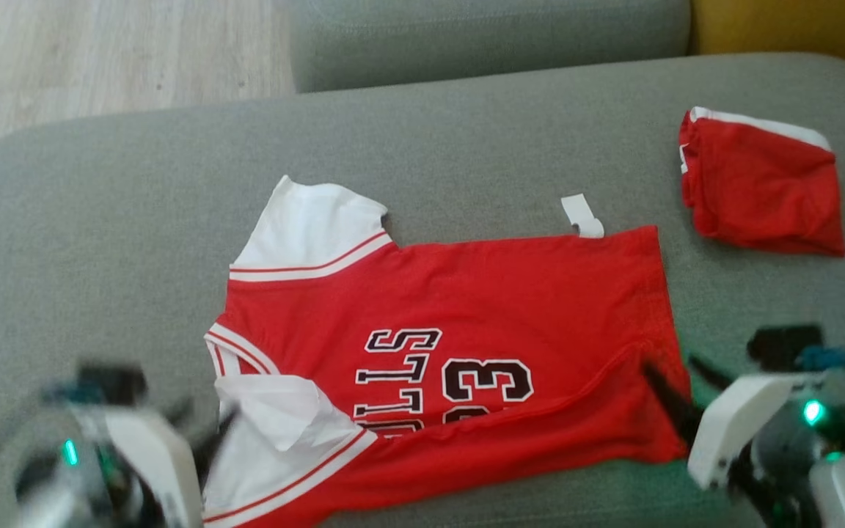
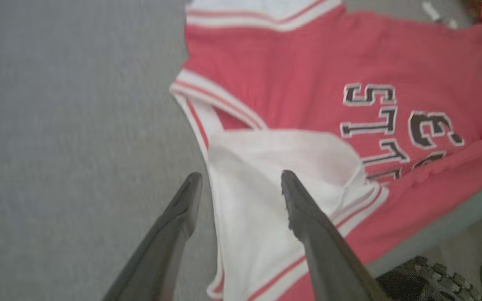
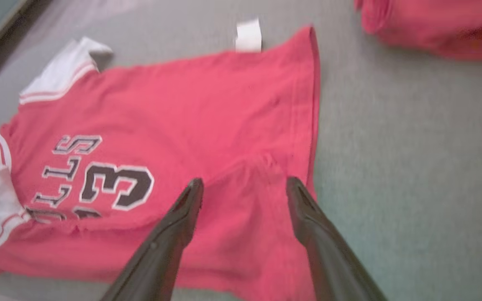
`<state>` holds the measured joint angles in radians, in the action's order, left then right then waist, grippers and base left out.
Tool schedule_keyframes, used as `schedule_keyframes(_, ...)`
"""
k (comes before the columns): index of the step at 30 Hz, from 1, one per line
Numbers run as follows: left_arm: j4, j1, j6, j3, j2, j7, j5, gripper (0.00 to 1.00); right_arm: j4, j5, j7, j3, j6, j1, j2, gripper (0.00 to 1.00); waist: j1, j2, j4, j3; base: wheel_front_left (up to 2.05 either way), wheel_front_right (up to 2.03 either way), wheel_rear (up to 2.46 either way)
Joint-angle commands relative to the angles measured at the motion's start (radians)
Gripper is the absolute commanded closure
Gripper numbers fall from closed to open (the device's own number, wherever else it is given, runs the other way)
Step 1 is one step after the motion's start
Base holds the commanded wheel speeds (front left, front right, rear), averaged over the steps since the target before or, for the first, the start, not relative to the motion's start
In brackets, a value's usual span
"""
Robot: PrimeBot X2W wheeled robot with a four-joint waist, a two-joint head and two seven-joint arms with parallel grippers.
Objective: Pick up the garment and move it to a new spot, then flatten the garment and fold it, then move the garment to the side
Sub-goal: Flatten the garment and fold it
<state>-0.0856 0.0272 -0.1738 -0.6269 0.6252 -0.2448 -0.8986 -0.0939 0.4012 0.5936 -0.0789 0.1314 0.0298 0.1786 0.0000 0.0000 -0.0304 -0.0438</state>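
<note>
Now the left fingers (image 2: pixel 303 213) and the right fingers (image 3: pixel 310 221) stand apart over the red jersey (image 1: pixel 510 293), holding nothing.

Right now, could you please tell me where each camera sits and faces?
Head view: from the head, down onto the jersey; left fingers, right fingers at lower corners.
Left wrist view: on that wrist, along open fingers toward the sleeve.
Right wrist view: on that wrist, along open fingers toward the hem.
Both wrist views share the lettering.
</note>
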Motion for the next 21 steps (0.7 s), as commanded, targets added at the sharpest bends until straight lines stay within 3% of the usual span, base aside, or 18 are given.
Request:
schedule_keyframes(1,0.046,0.129,0.017,0.074,0.058,0.003,0.020,0.00,0.065,0.006,-0.037,-0.005,-0.001,-0.070,0.022,0.00,0.0000,0.0000,0.000,-0.017,0.00,0.00,0.00)
schedule_keyframes(5,0.049,0.285,0.082,0.097,0.081,-0.045,0.015,0.00,0.057,-0.010,-0.083,0.012,-0.001,-0.174,0.032,0.00,0.0000,0.0000,-0.008,-0.072,0.00,0.00,0.00)
schedule_keyframes(9,-0.030,0.523,0.214,0.054,0.080,-0.166,0.036,0.00,-0.046,-0.020,-0.095,0.002,-0.001,-0.351,0.026,0.00,0.0000,0.0000,-0.019,-0.175,0.00,0.00,0.00)
schedule_keyframes(11,-0.094,0.612,0.246,0.041,0.059,-0.203,0.035,0.00,-0.101,-0.026,-0.105,-0.006,-0.001,-0.419,0.026,0.00,0.0000,0.0000,-0.025,-0.212,0.00,0.00,0.00)
schedule_keyframes(16,-0.265,0.794,0.293,-0.009,0.007,-0.251,0.041,0.00,-0.251,-0.051,-0.113,-0.052,-0.001,-0.554,0.024,0.00,0.0000,0.0000,-0.050,-0.285,0.00,0.00,0.00)
schedule_keyframes(21,-0.386,0.908,0.304,-0.079,-0.028,-0.265,0.016,0.00,-0.367,-0.038,-0.129,-0.103,-0.001,-0.648,0.011,0.00,0.0000,0.0000,-0.078,-0.339,0.00,0.00,0.00)
